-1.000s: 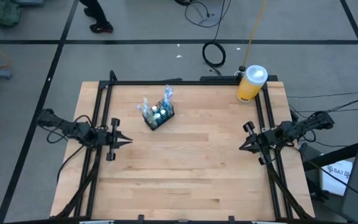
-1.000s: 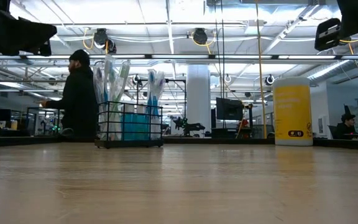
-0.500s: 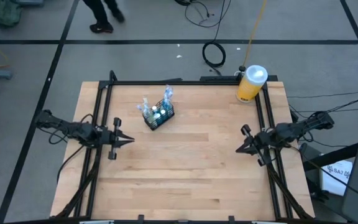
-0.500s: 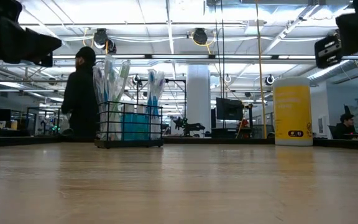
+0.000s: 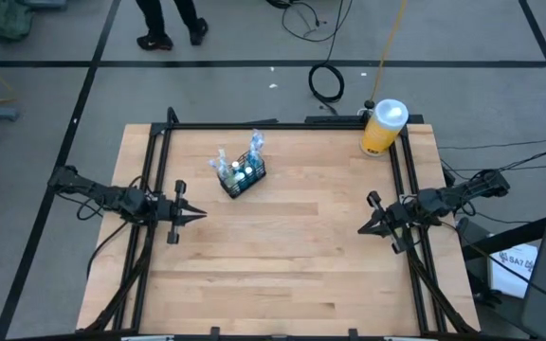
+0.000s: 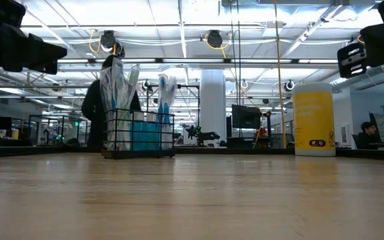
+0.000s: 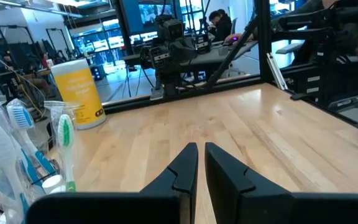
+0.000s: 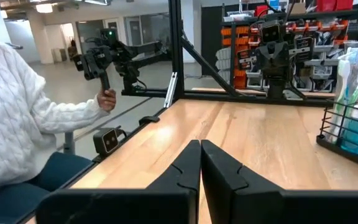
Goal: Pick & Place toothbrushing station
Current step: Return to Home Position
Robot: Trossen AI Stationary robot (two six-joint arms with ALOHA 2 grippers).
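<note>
High view: wire caddy (image 5: 242, 176) sits upper left of centre on the table (image 5: 282, 265), toothbrushes (image 5: 255, 144) sticking up out of it. Yellow bottle (image 5: 382, 128) at upper right corner. Left gripper (image 5: 195, 214) over the left edge, right gripper (image 5: 363, 227) over the right edge, both well apart from the caddy and pointing inward. Person (image 5: 169, 19) walking at top left.

Low view: caddy (image 6: 139, 133) stands upright left of centre, bottle (image 6: 313, 120) to the right.

Left wrist view: left gripper (image 7: 201, 149) narrow, fingers nearly together, holding nothing; toothbrushes (image 7: 64, 140) at left edge.

Right wrist view: right gripper (image 8: 201, 146) closed up, empty; caddy (image 8: 353, 134) at right edge; seated person (image 8: 17, 112) at left.
</note>
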